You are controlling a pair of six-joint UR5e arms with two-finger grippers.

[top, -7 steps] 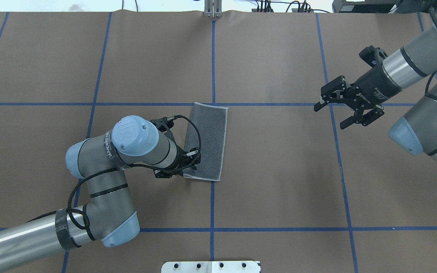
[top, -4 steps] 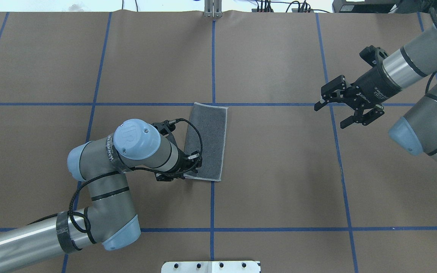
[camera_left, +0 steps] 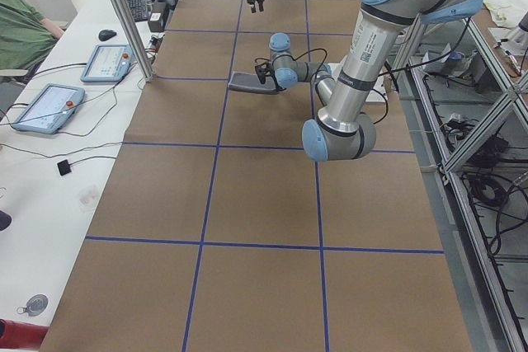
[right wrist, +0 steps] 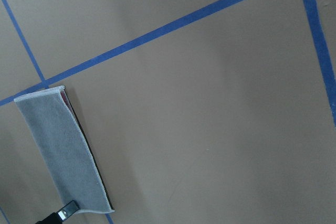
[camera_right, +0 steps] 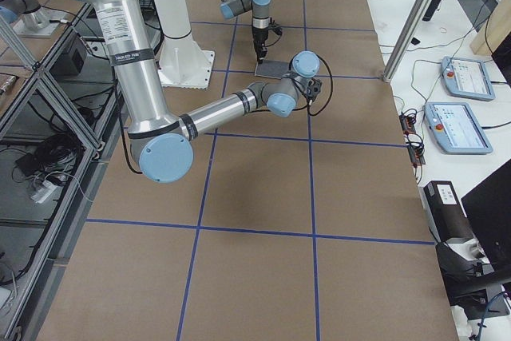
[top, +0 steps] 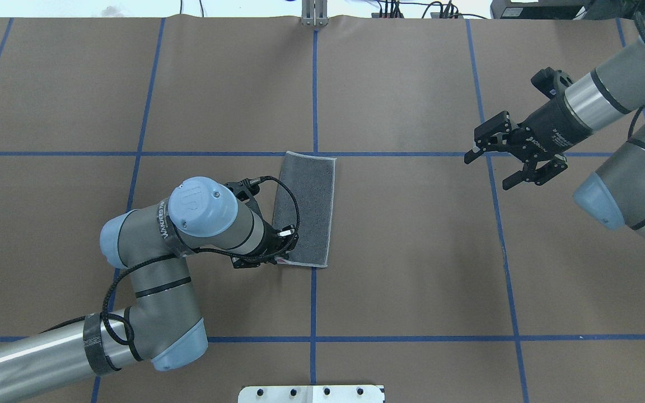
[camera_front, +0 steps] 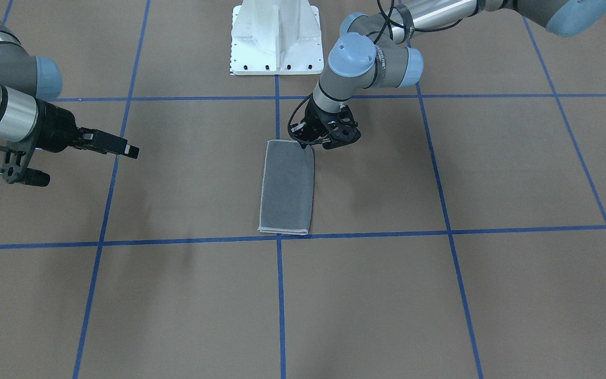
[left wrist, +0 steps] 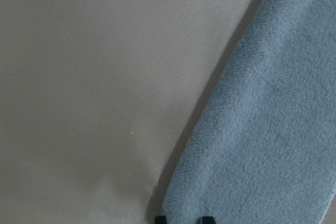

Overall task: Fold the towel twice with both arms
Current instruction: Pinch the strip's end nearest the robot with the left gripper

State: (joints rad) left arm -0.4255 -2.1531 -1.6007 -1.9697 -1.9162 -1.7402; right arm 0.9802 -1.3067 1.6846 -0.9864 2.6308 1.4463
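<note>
Left gripper [camera_front: 308,142] is creeping a touch further onto the towel's [top: 308,207] near corner. The towel is lying folded once, grey up, mid-table. Fingers [left wrist: 207,219] are sitting close together; pinching or not, I can't tell. I'm guessing the second fold is coming, with the right gripper [top: 487,170] hanging open, well apart.
</note>
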